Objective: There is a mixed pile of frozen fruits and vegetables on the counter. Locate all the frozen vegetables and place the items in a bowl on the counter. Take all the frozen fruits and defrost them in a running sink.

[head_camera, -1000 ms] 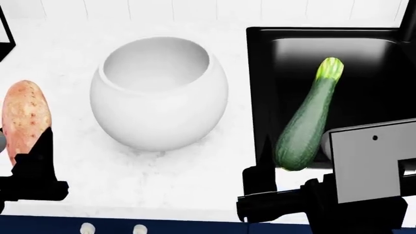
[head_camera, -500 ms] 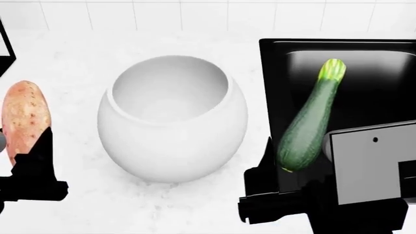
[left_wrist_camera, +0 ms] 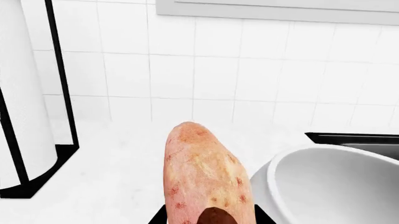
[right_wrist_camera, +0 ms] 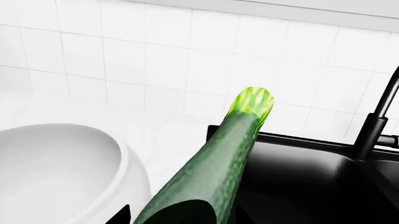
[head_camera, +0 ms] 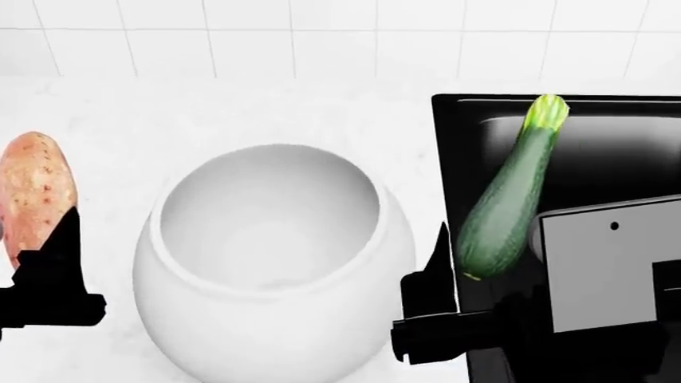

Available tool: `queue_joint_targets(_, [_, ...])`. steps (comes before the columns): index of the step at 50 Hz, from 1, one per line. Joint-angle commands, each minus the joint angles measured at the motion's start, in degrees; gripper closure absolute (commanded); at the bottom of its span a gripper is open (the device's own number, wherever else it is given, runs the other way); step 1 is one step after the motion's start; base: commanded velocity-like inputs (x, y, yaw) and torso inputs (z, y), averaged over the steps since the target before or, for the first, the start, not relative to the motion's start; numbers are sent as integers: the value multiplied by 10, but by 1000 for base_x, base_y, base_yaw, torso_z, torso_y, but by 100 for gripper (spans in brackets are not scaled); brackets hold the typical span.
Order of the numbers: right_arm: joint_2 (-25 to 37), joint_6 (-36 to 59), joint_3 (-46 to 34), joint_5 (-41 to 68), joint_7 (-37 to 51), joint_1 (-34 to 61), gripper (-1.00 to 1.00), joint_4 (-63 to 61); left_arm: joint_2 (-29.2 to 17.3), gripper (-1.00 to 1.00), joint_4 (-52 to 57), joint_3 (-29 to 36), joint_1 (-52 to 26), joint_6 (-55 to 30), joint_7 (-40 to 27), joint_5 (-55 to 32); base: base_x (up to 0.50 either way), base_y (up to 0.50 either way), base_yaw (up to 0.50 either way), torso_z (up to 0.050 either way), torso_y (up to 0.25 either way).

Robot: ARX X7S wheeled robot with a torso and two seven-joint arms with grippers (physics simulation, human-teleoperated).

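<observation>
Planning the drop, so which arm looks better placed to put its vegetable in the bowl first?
Probably the left: its sweet potato hangs beside the bowl over the counter, while the right arm's zucchini hangs over the sink.

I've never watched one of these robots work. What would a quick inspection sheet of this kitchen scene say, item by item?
Surface: white marbled counter, bare around the bowl.
Job's things: white bowl empty; sweet potato held at the left; zucchini held at the right, seen in front of the black sink. No fruits in view.
Clutter: a white roll in a black-framed holder by the wall.
Grippers: left gripper shut on the sweet potato; right gripper shut on the zucchini.
Cables: nothing seen.
Surroundings: white tiled wall; black faucet behind the sink.
</observation>
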Motion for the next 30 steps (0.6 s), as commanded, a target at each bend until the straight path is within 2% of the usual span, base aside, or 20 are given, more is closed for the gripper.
queue_joint_targets(1, [11,-5,11,3,-5,7,100,-3,-4,100,-8,16,-26,-3,3,18,0,0,0,0,0])
queue_joint_targets(15, [18,0,18,13,-3,16,100,-7,0,100,-11,24,-40,-6,-1,8,0,0,0,0,1])
queue_joint_targets(23, [36,-16,25,13,-11,12,100,-22,2,100,-66,48,-204,-70,-7,-92,0,0,0,0,0])
queue_joint_targets(27, [48,-21,30,18,-23,13,100,-21,-1,100,-93,67,-263,-99,4,-121,0,0,0,0,3])
queue_joint_targets(30, [58,-16,33,24,-23,18,100,-25,0,100,-133,93,-323,-131,37,-144,0,0,0,3,0])
